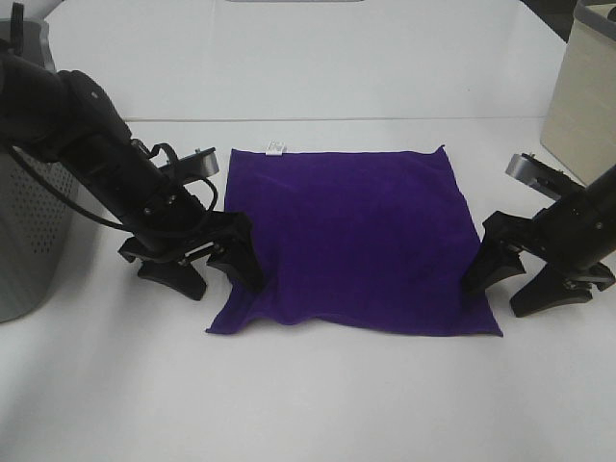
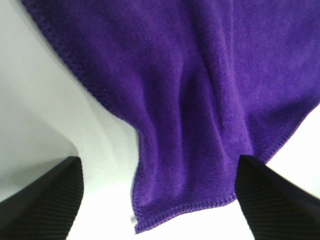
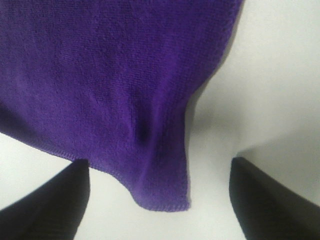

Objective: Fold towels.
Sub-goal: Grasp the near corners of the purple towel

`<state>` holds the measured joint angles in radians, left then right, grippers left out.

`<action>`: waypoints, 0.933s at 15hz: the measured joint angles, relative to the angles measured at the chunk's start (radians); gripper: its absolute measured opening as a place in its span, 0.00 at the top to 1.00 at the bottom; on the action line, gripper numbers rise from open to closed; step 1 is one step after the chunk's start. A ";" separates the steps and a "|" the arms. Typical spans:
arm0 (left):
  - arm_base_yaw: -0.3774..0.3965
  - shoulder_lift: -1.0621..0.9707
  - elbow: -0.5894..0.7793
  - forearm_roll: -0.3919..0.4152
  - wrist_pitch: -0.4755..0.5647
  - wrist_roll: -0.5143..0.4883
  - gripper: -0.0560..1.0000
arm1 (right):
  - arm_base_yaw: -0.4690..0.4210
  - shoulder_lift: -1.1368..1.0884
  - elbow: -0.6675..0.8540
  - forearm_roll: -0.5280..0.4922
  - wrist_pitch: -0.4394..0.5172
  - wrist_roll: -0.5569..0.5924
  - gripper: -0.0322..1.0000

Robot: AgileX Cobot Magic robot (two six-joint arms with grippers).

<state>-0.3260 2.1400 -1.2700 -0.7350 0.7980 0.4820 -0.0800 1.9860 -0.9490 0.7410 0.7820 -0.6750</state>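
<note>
1 deep purple towel (image 1: 351, 241) is lying spread flat in the middle of the white table (image 1: 318, 404). Its 1 small white tag (image 1: 276, 147) is showing at the far edge, close to the far left corner.

The left gripper (image 1: 205, 272) is sitting low at the towel's near left corner. Its 2 fingers (image 2: 47, 200) are standing wide apart and gripping nothing. The wrist view is showing the rumpled corner lying loose in the gap between them.

The right gripper (image 1: 517, 282) is sitting low at the near right corner, its 2 fingers (image 3: 47, 202) likewise spread wide. That corner of the cloth is also lying unpinched between them.

Whether any fingertip is pressing on the table cannot be told.

1 grey perforated basket (image 1: 29, 241) is standing at the left edge of the scene, beside the left arm (image 1: 91, 144). 1 beige box (image 1: 585, 106) is standing at the far right.
</note>
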 joint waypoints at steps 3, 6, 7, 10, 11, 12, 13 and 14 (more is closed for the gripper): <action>-0.004 0.029 -0.007 -0.079 0.031 0.000 0.22 | 0.000 0.020 -0.001 0.078 0.004 -0.001 0.27; -0.059 0.077 -0.060 -0.136 0.052 0.000 0.25 | 0.004 0.074 -0.010 0.182 0.038 -0.009 0.33; -0.083 0.095 -0.089 -0.142 0.058 -0.008 0.26 | 0.014 0.088 -0.010 0.210 0.051 -0.022 0.36; -0.105 0.129 -0.122 -0.118 0.058 -0.070 0.54 | 0.053 0.105 -0.010 0.210 0.049 -0.026 0.58; -0.105 0.130 -0.122 -0.090 0.052 -0.075 0.72 | 0.053 0.111 -0.010 0.204 0.045 -0.026 0.70; -0.105 0.130 -0.122 -0.050 0.041 -0.075 0.92 | 0.053 0.118 -0.010 0.184 0.038 -0.022 0.93; -0.105 0.129 -0.122 -0.041 0.041 -0.075 0.93 | 0.053 0.118 -0.010 0.183 0.045 -0.019 0.97; -0.105 0.127 -0.122 -0.034 0.042 -0.075 0.93 | 0.054 0.116 -0.010 0.181 0.045 -0.018 0.97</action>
<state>-0.4310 2.2670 -1.3920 -0.7690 0.8400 0.4070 -0.0260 2.1020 -0.9590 0.9220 0.8270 -0.6930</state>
